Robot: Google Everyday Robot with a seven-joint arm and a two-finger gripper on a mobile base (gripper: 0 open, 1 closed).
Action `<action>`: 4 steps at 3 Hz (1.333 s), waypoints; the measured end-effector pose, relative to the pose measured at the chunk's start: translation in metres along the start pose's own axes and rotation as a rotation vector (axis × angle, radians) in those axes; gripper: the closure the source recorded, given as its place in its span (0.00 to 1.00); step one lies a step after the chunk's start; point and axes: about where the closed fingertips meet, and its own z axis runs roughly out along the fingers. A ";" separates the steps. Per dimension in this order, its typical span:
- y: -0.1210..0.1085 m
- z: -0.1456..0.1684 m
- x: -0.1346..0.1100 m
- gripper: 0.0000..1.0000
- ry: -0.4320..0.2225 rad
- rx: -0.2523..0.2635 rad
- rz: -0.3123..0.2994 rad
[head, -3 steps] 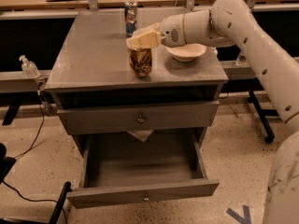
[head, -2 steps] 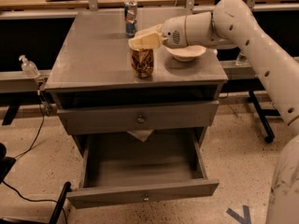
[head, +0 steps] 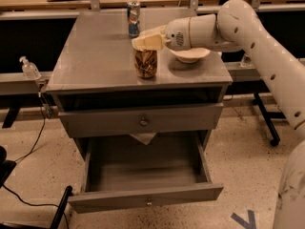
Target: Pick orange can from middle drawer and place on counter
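One orange can (head: 146,63) stands upright on the counter (head: 90,56), towards its near edge, just left of a white bowl (head: 190,55). It looks light, rigid and slick-sided, and likely to dent, so best held round the body. The gripper (head: 148,43) sits right over its top; whether it is clamped or released, I cannot tell. Below, the middle drawer (head: 181,194) stands open.

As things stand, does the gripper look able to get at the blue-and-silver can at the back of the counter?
Probably yes. The gripper sits over the orange can, and the blue-and-silver can stands apart just behind it on the counter, with nothing between them.
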 end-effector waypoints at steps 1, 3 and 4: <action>0.002 0.004 0.000 0.02 0.001 -0.006 0.000; 0.005 -0.006 -0.009 0.00 -0.014 -0.014 -0.038; 0.012 -0.024 -0.027 0.00 -0.037 -0.019 -0.103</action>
